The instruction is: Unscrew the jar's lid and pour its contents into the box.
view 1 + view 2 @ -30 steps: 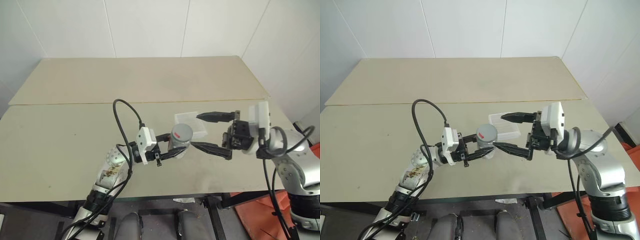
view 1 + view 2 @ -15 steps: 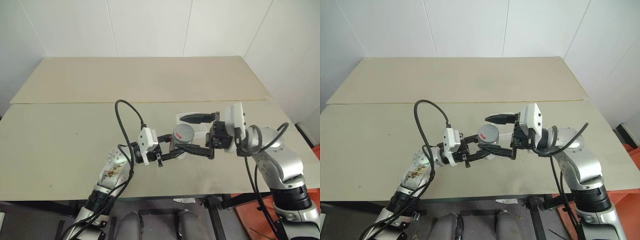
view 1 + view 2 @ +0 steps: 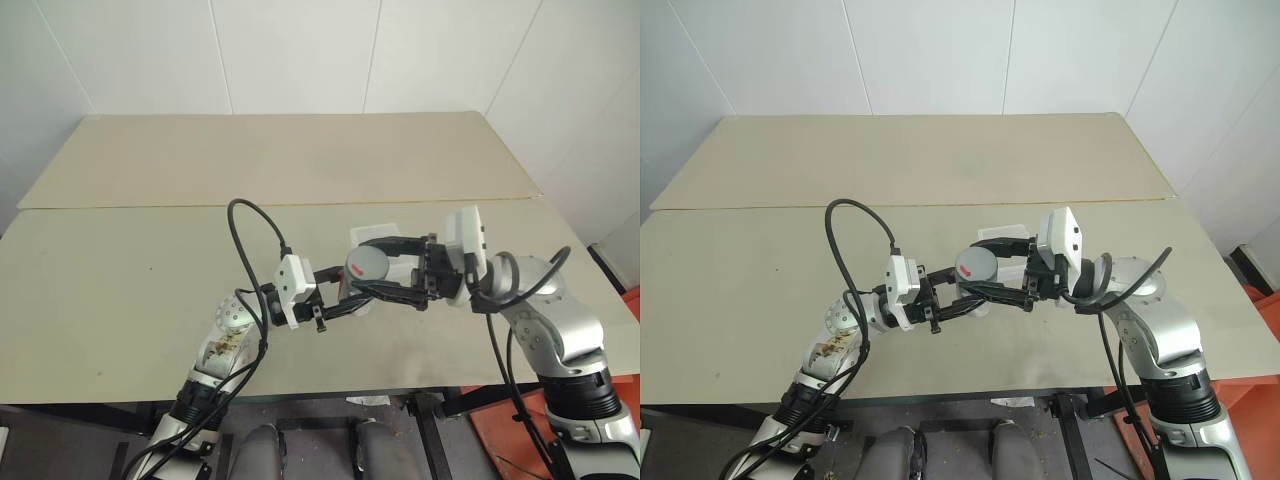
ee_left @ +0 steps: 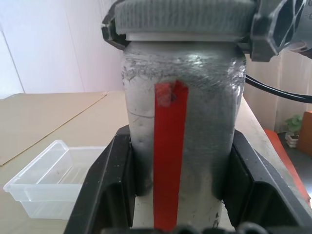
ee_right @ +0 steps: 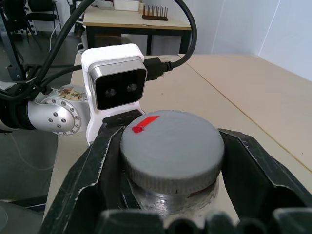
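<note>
Two beige panels are making up the worktop [image 3: 150,290], meeting along a seam that is running across it, with white wall panels standing behind. Above the near panel, both robot arms are coming together from opposite sides at one small object.

From the robot's left, the left gripper [image 4: 178,180] is pointing toward the right with its black fingers [image 4: 109,187] closed on the body of the jar [image 4: 204,131], holding it upright and clear of the worktop. A black cable is looping up and over from behind this gripper. The jar's clear wall is looking cloudy, and a red strip is running down its side. Whether the contents are inside cannot be told from these views.

From the robot's right, the right gripper [image 5: 170,170] is pointing toward the left, its fingers [image 5: 92,180] clamped on either side of the lid [image 5: 173,148]. The grey, ribbed cap is sitting on top of the jar, a small red mark showing near its edge. Just beyond the lid in the right wrist view, the white camera block on the left wrist is facing back at the lens.

Behind the jar, partly hidden by the right gripper's fingers in the head views, the box [image 4: 56,178] is lying on the worktop, a shallow translucent tray standing open side up.
</note>
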{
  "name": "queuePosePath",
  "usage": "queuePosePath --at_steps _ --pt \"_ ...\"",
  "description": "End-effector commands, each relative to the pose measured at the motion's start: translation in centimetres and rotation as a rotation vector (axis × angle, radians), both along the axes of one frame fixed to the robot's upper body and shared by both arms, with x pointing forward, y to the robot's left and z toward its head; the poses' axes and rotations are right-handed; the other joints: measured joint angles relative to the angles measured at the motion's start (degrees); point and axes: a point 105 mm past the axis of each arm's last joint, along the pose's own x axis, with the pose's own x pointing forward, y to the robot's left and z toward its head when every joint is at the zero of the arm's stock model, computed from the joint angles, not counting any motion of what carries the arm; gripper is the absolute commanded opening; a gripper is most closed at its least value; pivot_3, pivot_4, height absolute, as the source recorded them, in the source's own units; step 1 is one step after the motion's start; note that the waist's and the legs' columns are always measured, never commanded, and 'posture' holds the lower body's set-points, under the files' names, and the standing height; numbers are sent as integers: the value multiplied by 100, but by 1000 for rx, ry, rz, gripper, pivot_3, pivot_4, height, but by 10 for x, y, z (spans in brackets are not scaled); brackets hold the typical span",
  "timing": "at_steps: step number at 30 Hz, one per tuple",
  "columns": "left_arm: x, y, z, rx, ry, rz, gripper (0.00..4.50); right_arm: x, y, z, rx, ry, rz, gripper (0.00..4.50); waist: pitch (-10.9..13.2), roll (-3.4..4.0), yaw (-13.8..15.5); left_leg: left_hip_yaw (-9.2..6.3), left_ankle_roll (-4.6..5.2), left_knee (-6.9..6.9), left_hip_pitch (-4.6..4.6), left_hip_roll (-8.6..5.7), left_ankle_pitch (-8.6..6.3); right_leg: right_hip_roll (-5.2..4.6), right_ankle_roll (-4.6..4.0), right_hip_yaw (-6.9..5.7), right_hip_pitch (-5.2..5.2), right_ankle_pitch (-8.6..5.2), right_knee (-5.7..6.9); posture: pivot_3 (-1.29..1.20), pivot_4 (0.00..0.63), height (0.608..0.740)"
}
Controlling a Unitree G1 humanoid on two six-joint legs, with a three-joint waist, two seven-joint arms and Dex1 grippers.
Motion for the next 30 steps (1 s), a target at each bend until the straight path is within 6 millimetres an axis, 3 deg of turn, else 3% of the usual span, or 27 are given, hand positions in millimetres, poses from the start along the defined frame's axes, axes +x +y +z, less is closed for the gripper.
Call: queuePosePath --at_steps 1,16,25,30 --pt "-2 -3 3 5 -35 -16 1943 -1 0 9 8 -58 -8 2998 0 0 0 0 0 0 0 0 0 0 -1 0 0 0 0 0 150 740" --pt "-3 -6 2 5 -36 -33 1943 -6 -2 11 6 -68 -1 2781 0 0 0 0 0 0 0 0 0 0 0 0 0 0 0 0 150 740" --pt "-5 -5 -4 29 -42 -36 1943 -8 -6 34 136 -42 8 2781 0 0 0 0 0 0 -1 0 0 0 -1 0 0 1 0 0 150 740" --pt "-4 -5 -2 24 -49 -35 1943 -10 -8 37 186 8 22 2781 0 0 1 0 0 0 -1 0 0 0 0 0 0 0 -1 0 150 740"
